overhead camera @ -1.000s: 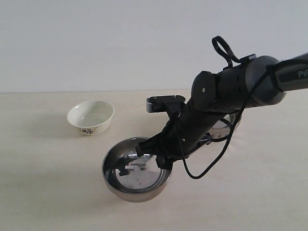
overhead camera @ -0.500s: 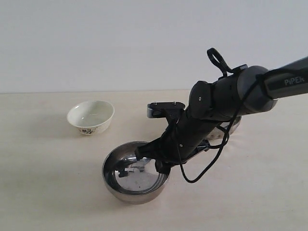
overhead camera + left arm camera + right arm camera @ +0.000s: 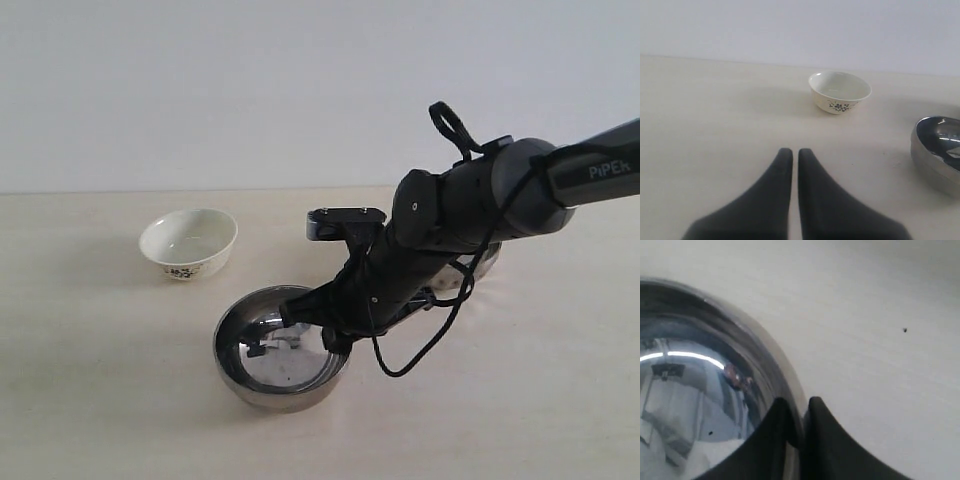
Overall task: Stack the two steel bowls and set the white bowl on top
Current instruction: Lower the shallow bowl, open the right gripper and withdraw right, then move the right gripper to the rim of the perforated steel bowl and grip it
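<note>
A shiny steel bowl [image 3: 283, 358] sits on the table near the front. My right gripper [image 3: 325, 330] is shut on its right rim, one finger inside and one outside [image 3: 796, 402]. The bowl's mirrored inside [image 3: 695, 390] fills much of the right wrist view. The second steel bowl [image 3: 487, 262] lies behind my right arm, and only slivers of it show. Off to the back left, the white bowl [image 3: 188, 243] with its dark floral pattern stands alone, upright and empty. In the left wrist view it is ahead [image 3: 840, 91], with my left gripper [image 3: 791, 152] shut and holding nothing.
My right arm [image 3: 470, 205] reaches in from the right across the table's middle, with a loose black cable [image 3: 425, 350] hanging under it. A white wall [image 3: 200, 90] backs the pale table [image 3: 100, 400]. The held bowl's side [image 3: 937, 150] shows in the left wrist view.
My right arm has sunk a little and shifted slightly left with the steel bowl, which now looks smaller and lower. The white bowl has not moved.
</note>
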You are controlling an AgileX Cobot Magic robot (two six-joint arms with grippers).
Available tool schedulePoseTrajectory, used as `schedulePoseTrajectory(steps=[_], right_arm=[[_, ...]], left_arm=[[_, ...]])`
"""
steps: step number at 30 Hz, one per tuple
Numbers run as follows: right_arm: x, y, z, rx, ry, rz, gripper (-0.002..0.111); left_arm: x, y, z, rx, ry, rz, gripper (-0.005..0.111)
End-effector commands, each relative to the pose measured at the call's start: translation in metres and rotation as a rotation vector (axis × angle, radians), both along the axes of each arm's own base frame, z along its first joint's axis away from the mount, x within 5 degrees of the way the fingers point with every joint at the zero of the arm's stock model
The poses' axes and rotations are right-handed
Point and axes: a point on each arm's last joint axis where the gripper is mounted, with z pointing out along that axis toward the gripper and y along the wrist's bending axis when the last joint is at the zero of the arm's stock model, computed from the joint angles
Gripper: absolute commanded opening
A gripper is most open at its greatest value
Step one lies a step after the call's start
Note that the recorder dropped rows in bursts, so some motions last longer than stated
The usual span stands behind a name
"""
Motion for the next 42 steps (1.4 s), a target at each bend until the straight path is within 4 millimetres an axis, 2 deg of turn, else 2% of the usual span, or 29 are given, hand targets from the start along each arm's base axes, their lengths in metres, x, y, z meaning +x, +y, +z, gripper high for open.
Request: schedulePoseTrajectory(steps=[1,5,9,12,17,21,26,32,33,37,40,42], right_arm=[[0.000,-0.003,-0.006,-0.026,0.015,0.020,0.026],[-0.001,-0.003,-0.006,-0.027,0.019,0.021,0.038],[-0.001,-0.003,-0.003,-0.026,0.016,0.026,0.038],[-0.003,-0.004,0.008,-0.019,0.003,0.034,0.038],[-0.006,-0.006,0.038,0.010,-0.049,0.045,0.038],[-0.006,-0.015,0.063,0.003,-0.111,0.029,0.038],[0.002,-0.050,0.091,-0.002,-0.132,-0.059,0.038],[0.013,-0.104,0.115,-0.030,-0.160,-0.170,0.038],[0.017,-0.117,0.117,-0.035,-0.163,-0.205,0.038],[0.033,-0.149,0.118,-0.018,-0.214,-0.328,0.038],[0.041,-0.163,0.116,-0.013,-0.242,-0.380,0.038],[0.049,-0.170,0.106,-0.018,-0.244,-0.408,0.038]], left_arm=[[0.000,0.000,-0.001,0.001,-0.002,0.003,0.004],[0.000,0.000,-0.001,0.001,-0.002,0.003,0.004],[0.000,0.000,-0.001,0.001,-0.002,0.003,0.004],[0.000,0.000,-0.001,0.001,-0.002,0.003,0.004],[0.000,0.000,-0.001,0.001,-0.002,0.003,0.004],[0.000,0.000,-0.001,0.001,-0.002,0.003,0.004],[0.000,0.000,-0.001,0.001,-0.002,0.003,0.004],[0.000,0.000,-0.001,0.001,-0.002,0.003,0.004],[0.000,0.000,-0.001,0.001,-0.002,0.003,0.004],[0.000,0.000,-0.001,0.001,-0.002,0.003,0.004],[0.000,0.000,-0.001,0.001,-0.002,0.003,0.004],[0.000,0.000,-0.001,0.001,-0.002,0.003,0.004]])
